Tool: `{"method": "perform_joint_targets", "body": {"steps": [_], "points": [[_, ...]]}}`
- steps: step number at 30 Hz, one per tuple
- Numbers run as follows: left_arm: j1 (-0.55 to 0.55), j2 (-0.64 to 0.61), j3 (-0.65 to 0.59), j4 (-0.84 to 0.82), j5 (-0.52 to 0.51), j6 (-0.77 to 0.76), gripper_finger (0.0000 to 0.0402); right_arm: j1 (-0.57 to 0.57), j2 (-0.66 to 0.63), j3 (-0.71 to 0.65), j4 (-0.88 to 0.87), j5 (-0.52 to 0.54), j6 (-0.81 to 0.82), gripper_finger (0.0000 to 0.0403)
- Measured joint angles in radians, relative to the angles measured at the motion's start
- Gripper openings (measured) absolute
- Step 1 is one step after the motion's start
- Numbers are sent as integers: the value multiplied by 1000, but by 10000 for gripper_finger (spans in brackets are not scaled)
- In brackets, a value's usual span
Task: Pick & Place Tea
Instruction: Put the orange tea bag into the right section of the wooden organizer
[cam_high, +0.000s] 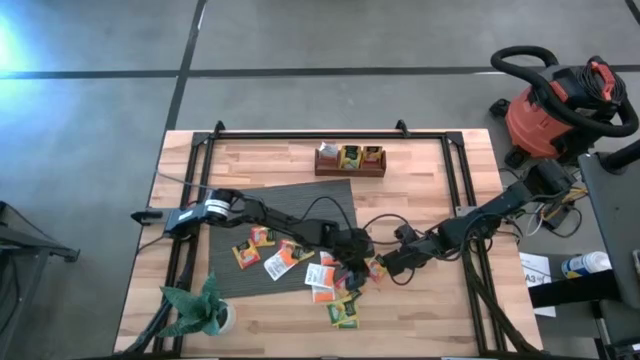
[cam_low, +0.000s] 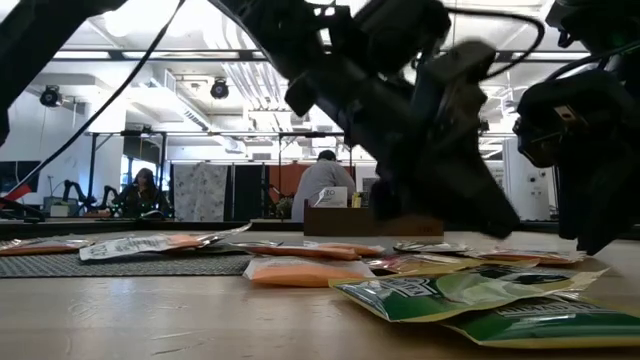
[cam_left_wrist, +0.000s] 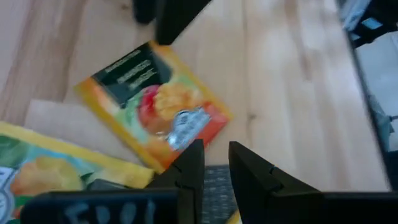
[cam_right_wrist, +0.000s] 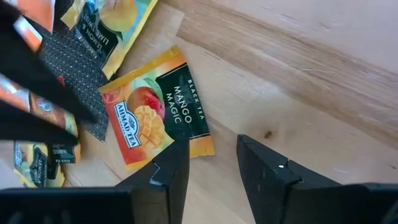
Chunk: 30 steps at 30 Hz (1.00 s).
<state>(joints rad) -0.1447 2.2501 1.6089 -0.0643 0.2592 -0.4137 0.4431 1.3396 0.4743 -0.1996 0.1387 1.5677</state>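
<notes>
Now both claws crowd one mango packet (cam_right_wrist: 158, 124) lying flat on the surface (cam_high: 420, 210): left claw (cam_left_wrist: 214, 165) narrow and empty, right claw (cam_right_wrist: 211, 158) wider, empty. They could collide, or just skid it.

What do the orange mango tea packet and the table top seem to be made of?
The orange square mango tea packet looks like glossy printed foil or plastic film: it shows a silvery glare patch and a flat sealed edge. The table top looks like light wood in joined strips, with visible grain, seams and a small knot; its finish seems smooth, possibly sealed.
</notes>
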Motion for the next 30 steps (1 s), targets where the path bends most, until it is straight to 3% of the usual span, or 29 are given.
{"method": "perform_joint_targets", "body": {"steps": [17, 25, 30], "points": [[18, 57, -2, 61, 5, -29, 69, -1, 12, -1, 25, -1, -48, 128], [21, 58, -5, 65, -40, -25, 69, -2, 13, -1, 74, 0, -101, 64], [22, 40, -7, 52, -52, -30, 69, -3, 4, 4, 62, 59, -118, 21]]}}
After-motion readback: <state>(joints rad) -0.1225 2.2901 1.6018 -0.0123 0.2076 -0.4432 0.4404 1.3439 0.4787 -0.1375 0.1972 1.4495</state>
